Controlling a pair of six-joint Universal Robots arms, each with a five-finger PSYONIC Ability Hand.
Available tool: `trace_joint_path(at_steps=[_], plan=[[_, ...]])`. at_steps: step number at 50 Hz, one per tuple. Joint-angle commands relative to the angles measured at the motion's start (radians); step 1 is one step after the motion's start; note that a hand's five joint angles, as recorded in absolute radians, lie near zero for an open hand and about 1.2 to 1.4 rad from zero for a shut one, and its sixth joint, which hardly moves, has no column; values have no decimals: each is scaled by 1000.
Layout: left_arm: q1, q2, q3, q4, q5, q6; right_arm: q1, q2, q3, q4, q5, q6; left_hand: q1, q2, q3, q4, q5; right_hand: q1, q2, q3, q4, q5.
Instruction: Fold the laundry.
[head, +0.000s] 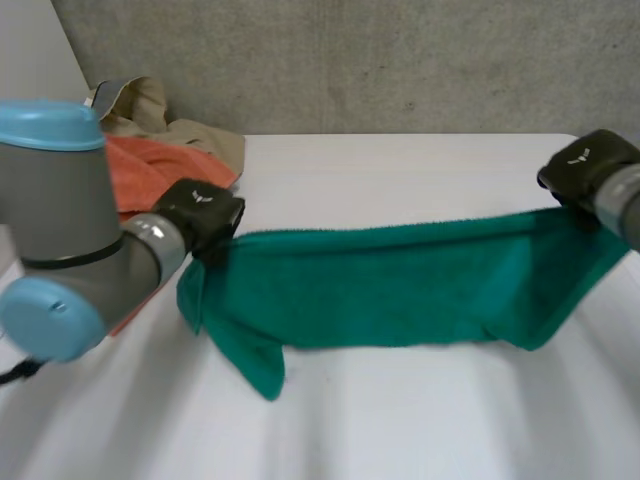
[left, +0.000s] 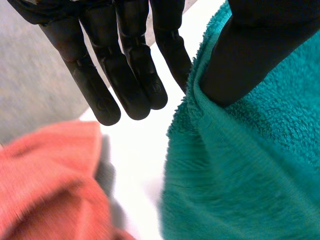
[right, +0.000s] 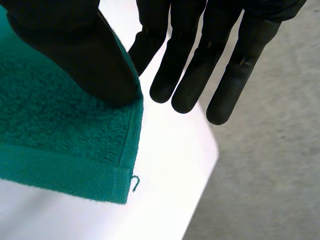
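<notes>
The left hand (head: 200, 215) and right hand (head: 585, 170) each pinch an end of the green towel (head: 390, 285), stretched over the counter (head: 400, 400); folding looks barely begun, with more clothes (head: 160, 150) waiting beyond the towel.

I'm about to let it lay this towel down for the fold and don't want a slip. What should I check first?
1. Pinch of left hand on green towel edge: ok.
2. Pinch of right hand near the opposite corner: ok.
3. Top edge straight between hands: ok.
4. End by left hand hanging flat: not ok, bunched and drooping.
5. Orange cloth apart from towel: ok, bare table between.
</notes>
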Motion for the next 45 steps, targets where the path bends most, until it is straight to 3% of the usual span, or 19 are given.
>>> trace_joint_path(at_steps=[1,3,7,9,21,30,39,45], plan=[[3,-127,253,346,-1,135,17,115,-190,-322,33,10,285,199,205,198,267,267,219,210,201,232],[1,-129,302,554,-1,146,17,115,-250,-441,33,16,285,199,205,198,267,267,219,210,201,232],[-14,-118,309,821,-1,143,21,94,-271,-638,27,38,285,199,205,198,267,267,219,210,201,232],[-19,-111,290,856,-1,143,23,77,-261,-685,30,41,285,199,205,198,267,267,219,210,201,232],[-37,-89,-44,791,-13,80,53,43,77,-629,-4,65,285,199,205,198,267,267,219,210,201,232],[-33,-104,-279,767,-10,-9,37,97,276,-558,-29,209,279,194,199,193,262,267,219,210,201,232],[-8,-91,-360,652,4,-75,-28,92,399,-534,-125,251,-101,-187,-181,-188,-119,267,219,210,201,232],[42,-88,-357,566,53,-75,-43,89,414,-534,-127,253,-372,-457,-452,-459,-390,267,219,210,201,232]])
